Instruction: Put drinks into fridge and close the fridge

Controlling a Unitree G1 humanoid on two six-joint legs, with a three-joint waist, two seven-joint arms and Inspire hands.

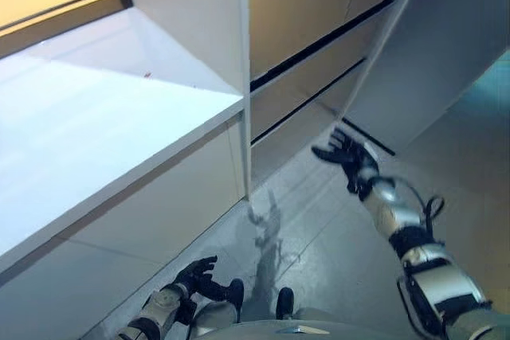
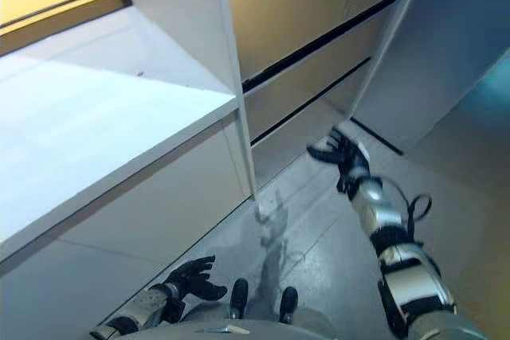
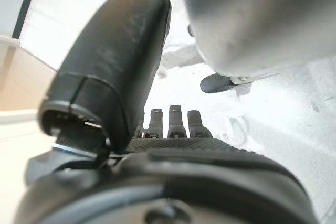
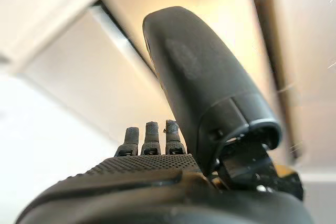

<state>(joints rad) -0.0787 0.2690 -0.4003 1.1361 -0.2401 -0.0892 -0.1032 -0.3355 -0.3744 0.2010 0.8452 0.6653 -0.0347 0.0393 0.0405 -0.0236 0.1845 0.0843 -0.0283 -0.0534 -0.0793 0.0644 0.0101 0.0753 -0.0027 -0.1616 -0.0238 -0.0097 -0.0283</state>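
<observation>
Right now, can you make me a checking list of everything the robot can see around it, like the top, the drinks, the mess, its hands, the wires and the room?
Surface: a bare white countertop with one tiny dark speck; a white upright panel stands at its end.
Job's things: nothing seen; no drinks in any view, and no fridge I can tell for sure. A tall pale grey panel, maybe a door, angles out.
Clutter: nothing seen.
Hands: right hand raised near that panel's lower edge, fingers spread, holding nothing. Left hand low by the white cabinet front, relaxed, empty.
Cables: nothing seen apart from the robot's own.
Surroundings: beige cabinet fronts with dark gaps; glossy grey floor.
</observation>
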